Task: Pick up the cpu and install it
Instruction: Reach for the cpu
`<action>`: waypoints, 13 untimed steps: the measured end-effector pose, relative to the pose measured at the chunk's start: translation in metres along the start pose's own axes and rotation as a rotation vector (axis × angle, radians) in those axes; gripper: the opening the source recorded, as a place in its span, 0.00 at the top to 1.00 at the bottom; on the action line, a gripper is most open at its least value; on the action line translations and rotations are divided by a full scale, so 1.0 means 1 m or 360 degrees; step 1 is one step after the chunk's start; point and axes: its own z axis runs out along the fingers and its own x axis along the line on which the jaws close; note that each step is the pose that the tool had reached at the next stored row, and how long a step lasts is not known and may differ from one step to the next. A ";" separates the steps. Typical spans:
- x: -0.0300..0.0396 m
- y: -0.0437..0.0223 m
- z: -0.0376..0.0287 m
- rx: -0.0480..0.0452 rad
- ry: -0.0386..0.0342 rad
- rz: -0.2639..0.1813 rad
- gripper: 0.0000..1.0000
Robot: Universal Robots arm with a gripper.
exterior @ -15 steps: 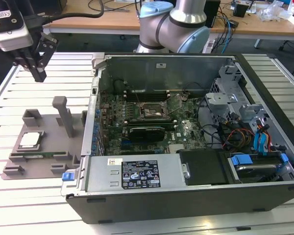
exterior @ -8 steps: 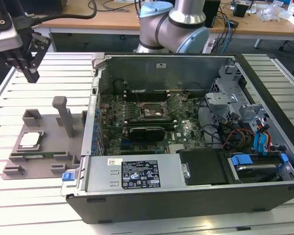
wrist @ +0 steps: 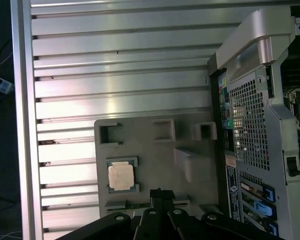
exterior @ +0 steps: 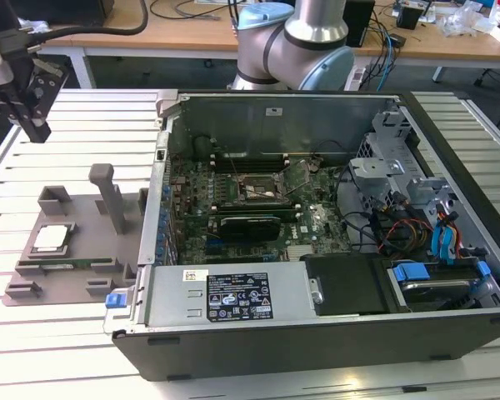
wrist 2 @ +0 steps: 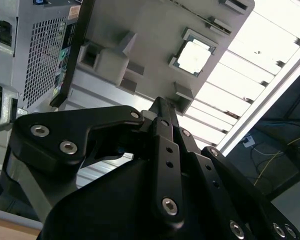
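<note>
Slatted table (exterior: pixel 67 350), wood desks (exterior: pixel 150 37) w/ cables (exterior: pixel 180 12) beyond, cpu (exterior: pixel 52 239) on tray (exterior: pixel 92 250)

One cpu (exterior: pixel 52 237), one grey holder tray (exterior: pixel 85 243), one open computer case (exterior: pixel 300 350) — one arm (exterior: pixel 308 42), one pincer (wrist: pixel 161 191).

The cpu (exterior: pixel 52 238) is a small flat square chip; its top is pale silver-grey with a thin darker border; it lies flat, face up, seated in a square recess of the grey holder tray (exterior: pixel 82 227); the tray sits at the exterior view's left, just beside the open computer case (exterior: pixel 317 117).
</note>
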 end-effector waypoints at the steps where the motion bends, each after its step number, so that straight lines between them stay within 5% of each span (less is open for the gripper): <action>1: 0.0013 -0.0001 0.0001 0.0000 0.0000 0.0000 0.89; 13: 0.0200 -0.0016 0.0019 0.0000 0.0000 0.0000 0.89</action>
